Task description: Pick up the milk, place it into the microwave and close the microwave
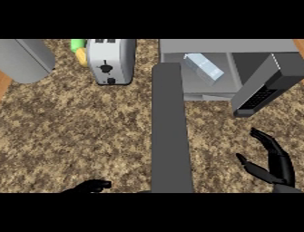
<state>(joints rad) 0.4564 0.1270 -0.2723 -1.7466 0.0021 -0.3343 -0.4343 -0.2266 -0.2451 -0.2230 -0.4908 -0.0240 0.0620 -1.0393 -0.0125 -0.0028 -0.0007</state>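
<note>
Already inside grey box-shaped microwave (201, 93), upper right of frame: pale blue-white milk carton (203, 69), tilted. Likely light, rigid, smooth-sided; best held across flat sides. Right hand (273, 164) spread, lower right; left hand (92, 186) curled, holding nothing. Dark door (269, 86) ajar.

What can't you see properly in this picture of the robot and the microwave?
- Left hand, head view: only a dark bit shows at the lower edge, so its fingers cannot be told.
- Microwave inside: the long grey door covers its left part.
- Yellow and green things: mostly hidden behind the toaster, so what they are is unclear.
- Grey rounded thing: cut off by the left edge.
</note>
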